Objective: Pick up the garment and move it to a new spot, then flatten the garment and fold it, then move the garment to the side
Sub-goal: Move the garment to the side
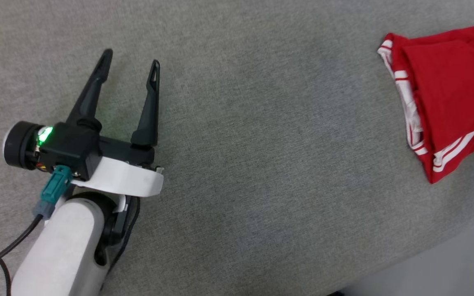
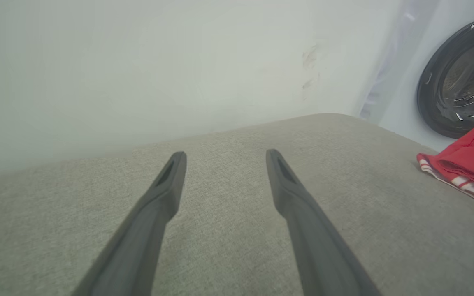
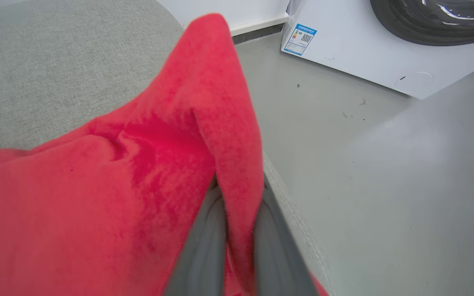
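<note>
Currently garment (image 1: 451, 90) lies folded at right edge of grey cushion (image 1: 261, 164). Striped, white-trimmed end points toward cushion's middle; body runs off picture, so long axis cannot be told. Right wrist view adds right gripper (image 3: 239, 193) pinched on raised fold of fuzzy red cloth, with peak above fingers and cushion's seamed edge and smooth floor (image 3: 385, 185) alongside. Left gripper (image 1: 131, 58) spread wide, empty, over bare woven cushion, well apart from garment. Left wrist view adds washing machine (image 2: 463, 78) with round dark door.
</note>
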